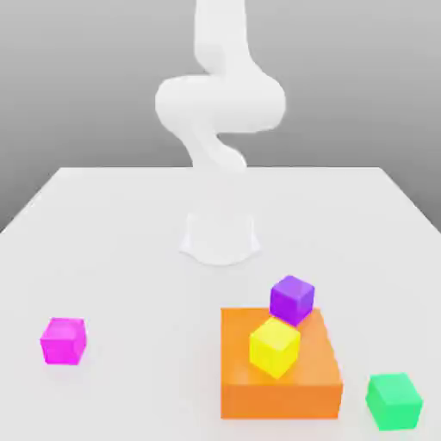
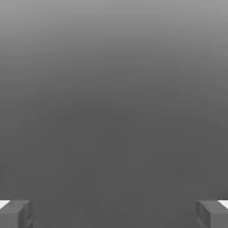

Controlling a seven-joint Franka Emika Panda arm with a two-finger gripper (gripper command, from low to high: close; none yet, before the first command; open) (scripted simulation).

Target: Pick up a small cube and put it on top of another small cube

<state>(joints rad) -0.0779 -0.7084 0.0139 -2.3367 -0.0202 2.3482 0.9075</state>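
Seeing nearest the camera, towards the exterior view's right, a green cube lying alone on the table. Just beside it, finding a flat orange block, bearing a yellow cube near its front and a purple cube at its far edge. Seeing yellow partly overlapping purple from this angle, leaving it impossible to tell touching from nearly touching. Well apart, towards the exterior view's left, noticing a magenta cube resting on the table.

Behind all this, seeing the arm standing upright; in the hand view, finding the gripper spread wide, holding nothing. Probably only starting the task, with a cube yet to be chosen; not telling from the wording which small cube to lift or which to build on.

Judging the cubes light, stiff and hardly fragile, perhaps a little slippery on such smooth sides. Favouring a grip across two opposite upright faces, around mid-height, after turning to match the cube's angle. Pinching at corners would be risking a twist. Expecting magenta or green to be offering the easiest hold, and yellow or purple to be needing care against nudging the neighbour or tipping purple off the edge.
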